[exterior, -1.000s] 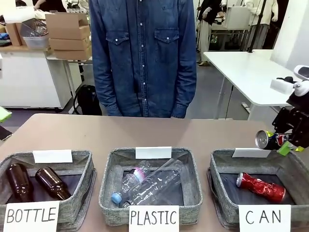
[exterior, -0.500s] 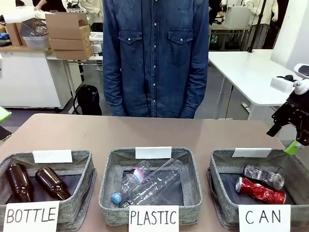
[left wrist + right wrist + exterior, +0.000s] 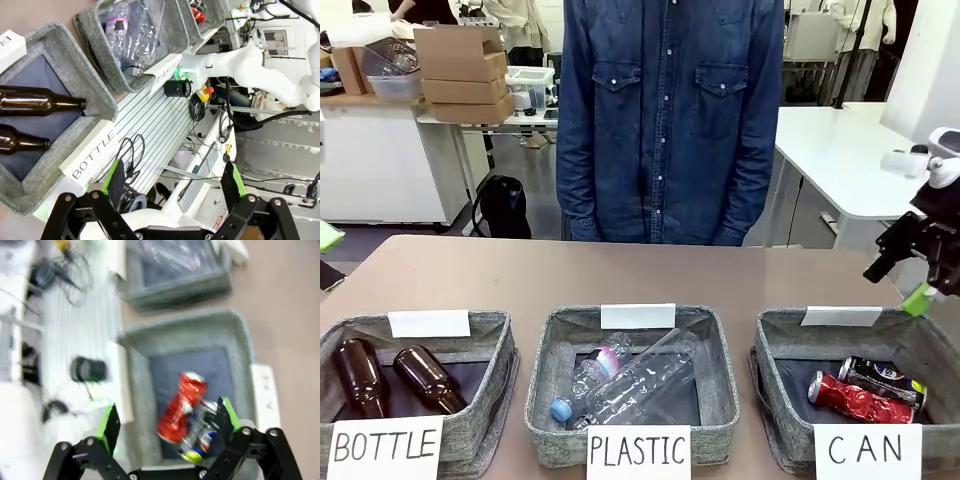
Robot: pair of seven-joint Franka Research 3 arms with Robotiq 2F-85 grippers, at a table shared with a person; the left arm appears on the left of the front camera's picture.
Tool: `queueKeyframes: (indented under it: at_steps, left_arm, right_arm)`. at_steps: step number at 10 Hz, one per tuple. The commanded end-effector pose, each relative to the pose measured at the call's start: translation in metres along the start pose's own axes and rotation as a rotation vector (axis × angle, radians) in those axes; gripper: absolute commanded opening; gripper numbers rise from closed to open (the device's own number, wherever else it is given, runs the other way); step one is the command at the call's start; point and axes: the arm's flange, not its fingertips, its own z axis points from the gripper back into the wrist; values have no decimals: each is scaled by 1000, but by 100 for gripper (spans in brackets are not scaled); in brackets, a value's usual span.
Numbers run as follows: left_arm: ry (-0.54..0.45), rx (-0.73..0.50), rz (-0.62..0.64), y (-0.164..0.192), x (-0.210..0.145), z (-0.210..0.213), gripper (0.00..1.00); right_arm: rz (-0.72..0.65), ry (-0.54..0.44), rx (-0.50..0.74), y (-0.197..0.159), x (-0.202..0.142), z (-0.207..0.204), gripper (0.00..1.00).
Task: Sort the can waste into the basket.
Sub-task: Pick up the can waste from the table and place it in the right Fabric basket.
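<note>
The grey basket (image 3: 772, 335) with the "CAN" sign stands at the front right. Inside it the crushed red can (image 3: 858, 401) lies on the dark bottom, and the black can (image 3: 882, 377) with green-yellow marks lies against its far side. My right gripper (image 3: 901, 282) hangs open and empty above the basket's far right corner. From the right wrist camera, the red can (image 3: 179, 409) and the black can (image 3: 201, 434) lie side by side in the basket (image 3: 136, 385), below the open right gripper (image 3: 166, 419). My left gripper (image 3: 172, 177) is open with nothing in it, off the table's near edge.
The "PLASTIC" basket (image 3: 544, 360) with clear bottles sits in the middle, and the "BOTTLE" basket (image 3: 500, 345) with two brown bottles (image 3: 425, 378) is at the left. A person in a denim shirt (image 3: 670, 110) stands at the far side. Bare table lies behind the baskets.
My right gripper opened and let the black can fall; it now lies in the CAN basket beside the red can. The person stepped to picture right.
</note>
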Motion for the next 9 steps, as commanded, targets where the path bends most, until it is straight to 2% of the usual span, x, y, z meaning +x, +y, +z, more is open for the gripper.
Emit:
queueKeyframes:
  at_steps: [1,2,3,5,6,9]
  left_arm:
    - [4,3,5,1,-2,0,100]
    - [4,3,5,1,-2,0,100]
    - [4,3,5,1,-2,0,100]
    - [4,3,5,1,-2,0,100]
    - [4,3,5,1,-2,0,100]
    - [4,3,5,1,-2,0,100]
  right_arm:
    - [-432,-431,203,-1,28,28,100]
    - [-576,-573,298,-1,35,38,100]
    - [-614,-639,411,-2,37,46,100]
    - [-691,-704,507,-9,38,53,100]
    - [-389,-362,358,2,36,41,100]
    - [-389,-362,358,2,36,41,100]
